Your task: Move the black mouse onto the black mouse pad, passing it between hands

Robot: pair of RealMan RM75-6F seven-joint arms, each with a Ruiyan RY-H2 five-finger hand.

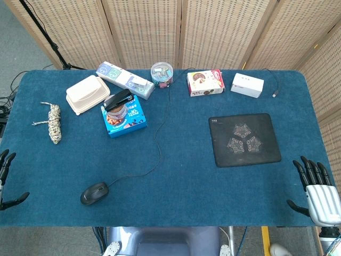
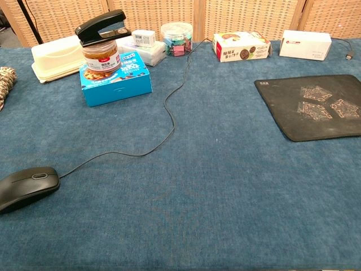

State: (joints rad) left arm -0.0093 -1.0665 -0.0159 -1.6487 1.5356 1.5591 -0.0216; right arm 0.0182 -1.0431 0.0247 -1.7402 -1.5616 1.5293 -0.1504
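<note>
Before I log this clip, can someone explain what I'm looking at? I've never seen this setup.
It is a two-armed robot with human-like hands, seated at a blue table. One picture looks down from its head, the other looks forward from its chest. The left hand and right hand hover open above the table's near corners and hold nothing. The black mouse lies near the left side, its cable running toward the back. The black mouse pad lies to the right, bare. Along the back sit boxes, a jar of clips, a coiled rope and a stapler on a jar.
</note>
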